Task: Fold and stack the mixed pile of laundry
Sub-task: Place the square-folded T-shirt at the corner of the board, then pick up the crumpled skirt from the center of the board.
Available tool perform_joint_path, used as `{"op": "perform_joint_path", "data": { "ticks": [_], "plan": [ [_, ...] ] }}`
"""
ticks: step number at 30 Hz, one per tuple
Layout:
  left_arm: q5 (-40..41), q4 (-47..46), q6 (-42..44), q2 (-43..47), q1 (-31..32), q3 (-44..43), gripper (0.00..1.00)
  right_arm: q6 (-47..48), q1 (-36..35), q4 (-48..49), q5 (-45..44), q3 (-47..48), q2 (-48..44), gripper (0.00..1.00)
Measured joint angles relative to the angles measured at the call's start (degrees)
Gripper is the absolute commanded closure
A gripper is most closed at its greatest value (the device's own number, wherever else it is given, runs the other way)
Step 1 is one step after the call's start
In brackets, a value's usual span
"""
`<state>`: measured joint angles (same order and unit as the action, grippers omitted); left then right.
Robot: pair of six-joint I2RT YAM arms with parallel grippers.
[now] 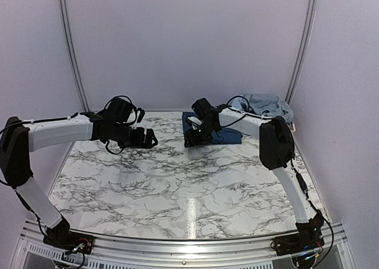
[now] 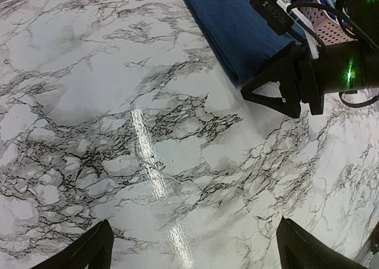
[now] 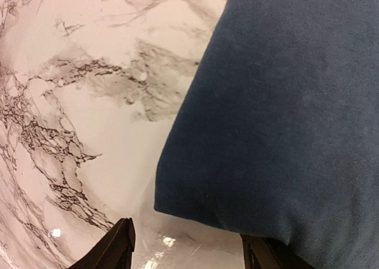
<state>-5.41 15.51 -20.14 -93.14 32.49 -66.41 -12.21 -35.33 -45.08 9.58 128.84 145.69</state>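
Two sets of jaws: both stood parted, and neither gripped anything.
Left gripper [image 1: 149, 140]: spread wide and hanging above bare stone, well apart from any cloth. Only veined marble showed between my fingertips.
Right gripper [image 1: 192, 141]: parted and low at the near-left edge of the folded blue garment [image 3: 284, 121]. Stone showed in the gap, and the cloth's edge lay just beside one fingertip [image 3: 266, 254]. I could not tell whether they touched.
Folded blue garment: lay flat on the marble table [image 1: 177, 186], toward the far side and right of centre.
Laundry heap [image 1: 267, 106]: crumpled grey-blue and light-blue pieces, bunched at the far right corner.
Done, as I judged: one garment folded and laid down as the start of a stack.
Left to do: the heap was not yet folded and nothing sat on the blue piece, so most of the work was ahead.
Top view only: both arms at once, the heap, and how far my left gripper stood from the cloth.
Left wrist view only: my right gripper side-on beside the garment's folded edge, with a pink perforated piece [image 2: 328, 27] behind it, too cropped to name.
Right wrist view only: the garment's rounded corner up close, but no heap.
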Motion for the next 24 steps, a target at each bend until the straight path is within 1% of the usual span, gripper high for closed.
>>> {"op": "perform_joint_path", "data": {
  "ticks": [4, 6, 11, 14, 17, 20, 24],
  "plan": [
    [-0.04, 0.02, 0.0, 0.09, 0.0, 0.0, 0.01, 0.35, 1.42, 0.22, 2.19, -0.22, -0.22, 0.35],
    [-0.09, 0.02, -0.02, 0.09, 0.0, 0.0, 0.01, 0.61, 1.57, 0.5, 3.06, -2.1, -1.57, 0.33],
    [-0.57, 0.04, -0.02, 0.09, 0.0, -0.02, 0.01, 1.31, 1.95, 0.74, 3.15, -10.93, -10.84, 0.29],
    [-0.72, 0.04, -0.02, 0.09, 0.0, -0.04, 0.01, 1.36, 3.85, 0.83, 2.38, -12.81, -17.18, 0.21],
    [-0.74, 0.04, -0.02, 0.09, 0.0, -0.04, 0.01, 1.57, 8.94, 1.6, 0.26, -12.87, -23.43, 0.16],
    [-0.74, 0.04, -0.02, 0.09, 0.0, -0.04, 0.01, 1.84, 17.2, 2.47, -3.45, -12.85, -28.74, 0.13],
    [-0.72, 0.04, -0.02, 0.09, 0.0, -0.04, 0.01, 1.73, 27.32, 2.45, -9.79, -12.83, -31.3, 0.07]
  ]
}}
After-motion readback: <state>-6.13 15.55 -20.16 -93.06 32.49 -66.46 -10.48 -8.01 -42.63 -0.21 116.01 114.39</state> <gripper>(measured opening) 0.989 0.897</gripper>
